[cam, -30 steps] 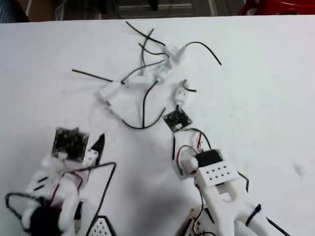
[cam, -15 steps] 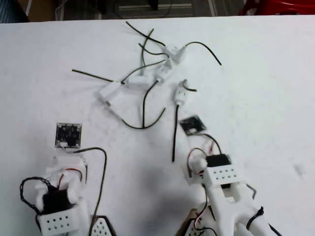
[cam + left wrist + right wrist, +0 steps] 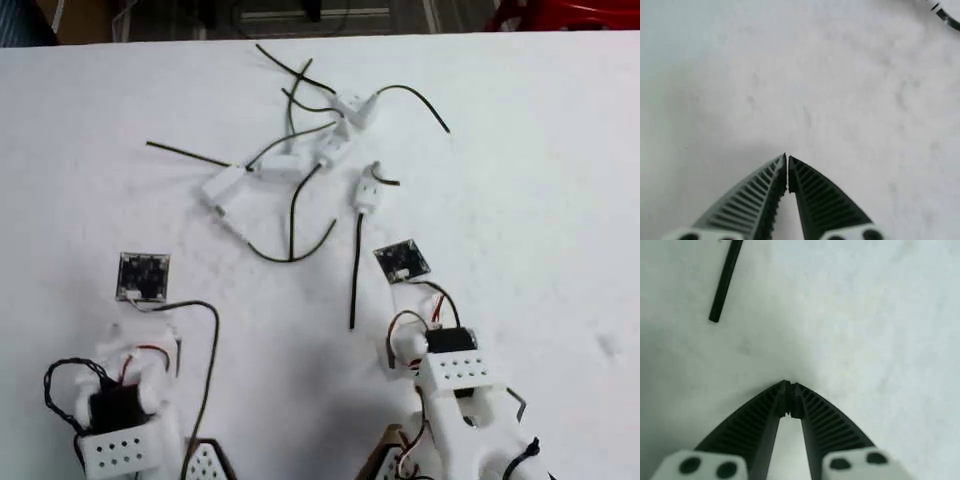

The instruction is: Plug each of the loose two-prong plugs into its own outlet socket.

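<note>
Plugs lie in a loose tangle at the far middle of the counter, well apart from both sets of jaws, which sit at the near edge. The plugs are small white bodies on thin black cords that loop and cross, with a longer white block on the left arm's side. The nearest plug's cord ends near the right jaws without touching them. Left jaws and right jaws are both closed tip to tip over bare counter, gripping nothing.
</note>
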Robot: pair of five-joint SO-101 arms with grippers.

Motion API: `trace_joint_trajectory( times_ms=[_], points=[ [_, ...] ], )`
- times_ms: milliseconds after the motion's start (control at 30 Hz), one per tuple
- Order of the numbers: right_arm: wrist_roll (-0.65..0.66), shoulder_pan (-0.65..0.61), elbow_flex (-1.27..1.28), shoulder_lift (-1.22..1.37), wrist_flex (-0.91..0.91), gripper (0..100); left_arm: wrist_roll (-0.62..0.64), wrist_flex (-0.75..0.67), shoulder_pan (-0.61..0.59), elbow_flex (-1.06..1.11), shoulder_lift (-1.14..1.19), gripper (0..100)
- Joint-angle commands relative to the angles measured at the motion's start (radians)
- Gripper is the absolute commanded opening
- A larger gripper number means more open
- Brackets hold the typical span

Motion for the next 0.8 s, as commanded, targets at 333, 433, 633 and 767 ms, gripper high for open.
trace_joint_trajectory(
  times_ms=[333,433,633,767],
  points=[
    [-0.008,-0.008,0.005,-0.002,-0.018,2.0,0.443,-0.011,-0.024,0.002,0.002,2],
    [-0.008,-0.008,0.005,-0.002,-0.018,2.0,0.448,0.012,-0.035,0.002,0.002,2],
    [-0.008,-0.008,0.005,-0.002,-0.018,2.0,0.448,0.014,-0.035,0.002,0.002,2],
    [-0.008,-0.008,0.005,-0.002,-0.018,2.0,0.448,0.014,-0.035,0.002,0.002,2]
  ],
)
